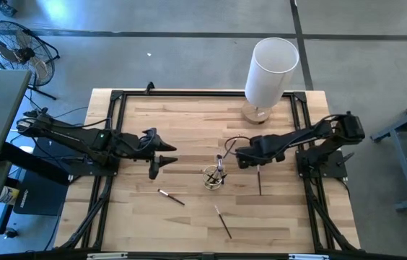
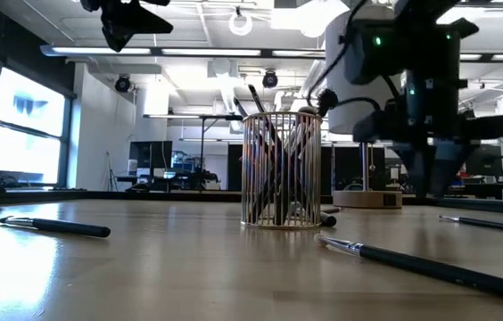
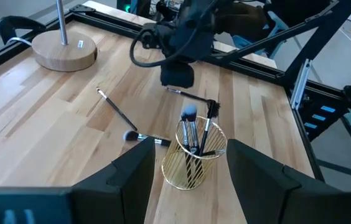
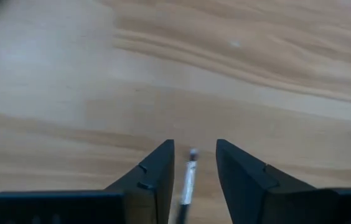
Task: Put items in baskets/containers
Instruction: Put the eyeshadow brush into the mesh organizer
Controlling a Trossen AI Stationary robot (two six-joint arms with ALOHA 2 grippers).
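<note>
From above, the right gripper (image 1: pixel 241 160) is hovering just right of the cup (image 1: pixel 213 177), jaws released; the left gripper (image 1: pixel 162 160), also open, is waiting to its left. Low down, brushes (image 2: pixel 274 160) are standing in the cup (image 2: pixel 280 169). At the right wrist, a brush (image 4: pixel 188 183) is lying between parted fingers (image 4: pixel 157 171).

The brush (image 4: pixel 188 183) between my right gripper's (image 4: pixel 194 163) fingers is blurred, its lower end cut off.

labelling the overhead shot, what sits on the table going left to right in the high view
left gripper → brush → wire cup holding brushes → loose brush → right gripper → brush by it
</note>
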